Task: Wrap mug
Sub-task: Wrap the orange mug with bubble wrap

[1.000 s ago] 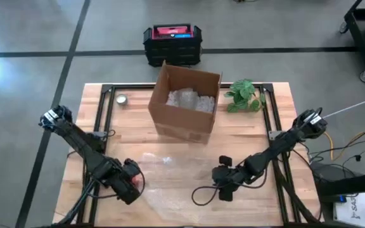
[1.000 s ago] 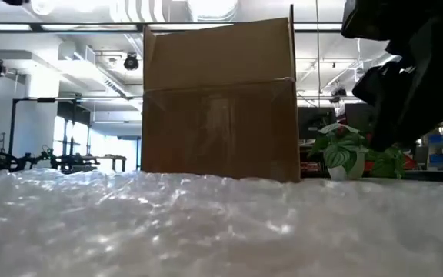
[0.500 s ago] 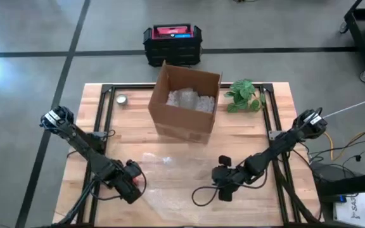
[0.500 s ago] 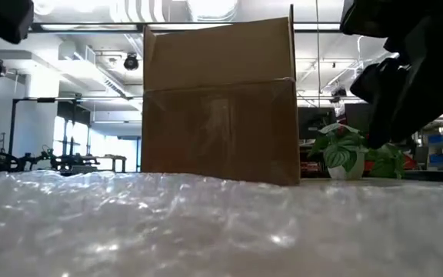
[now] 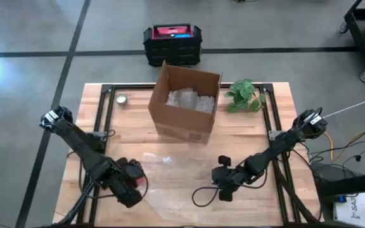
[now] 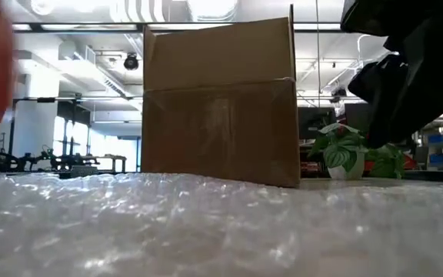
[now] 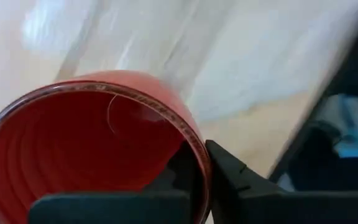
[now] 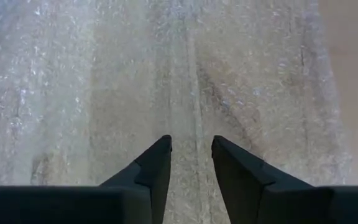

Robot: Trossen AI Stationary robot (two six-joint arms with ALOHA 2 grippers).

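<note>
While its fingers (image 7: 229,171) clamp the rim, the left gripper (image 5: 134,184) holds a red mug (image 7: 86,143) over the near left edge of the bubble wrap (image 5: 170,180). The mug is glossy, ribbed inside, its mouth facing the wrist camera; its handle is hidden. The right gripper (image 8: 190,163) hovers over the wrap's right side, fingers narrowly apart and empty. Behind stand a box (image 5: 185,104) and plant (image 5: 244,95). In the low view the mug is only a red blur at the left edge.
</note>
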